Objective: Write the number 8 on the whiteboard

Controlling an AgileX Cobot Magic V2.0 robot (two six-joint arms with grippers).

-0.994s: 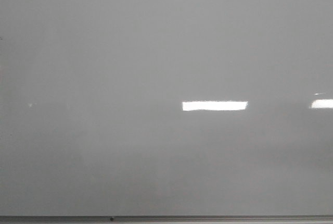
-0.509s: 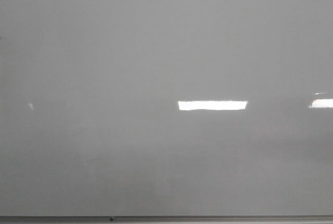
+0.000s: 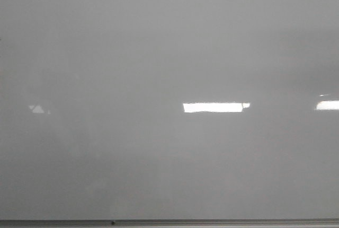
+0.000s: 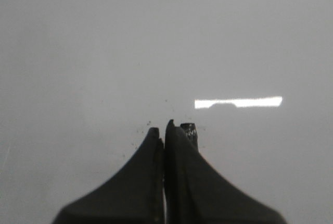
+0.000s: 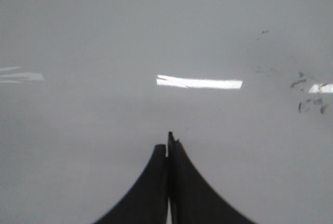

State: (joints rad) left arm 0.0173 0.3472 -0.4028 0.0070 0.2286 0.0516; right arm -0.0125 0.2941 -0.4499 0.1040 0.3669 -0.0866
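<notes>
The left gripper (image 4: 165,130) has its two dark fingers pressed together, tips meeting; a small dark object (image 4: 190,132) with pale marks shows just beside one fingertip, too unclear to identify. The right gripper (image 5: 167,146) is likewise pressed together, nothing visible between its fingers. Both point at the whiteboard (image 3: 159,53), whose glossy grey face fills the front view down to a thin frame edge (image 3: 212,221). Faint dark smudges (image 5: 309,104) dot the board. No drawn number 8 is visible.
</notes>
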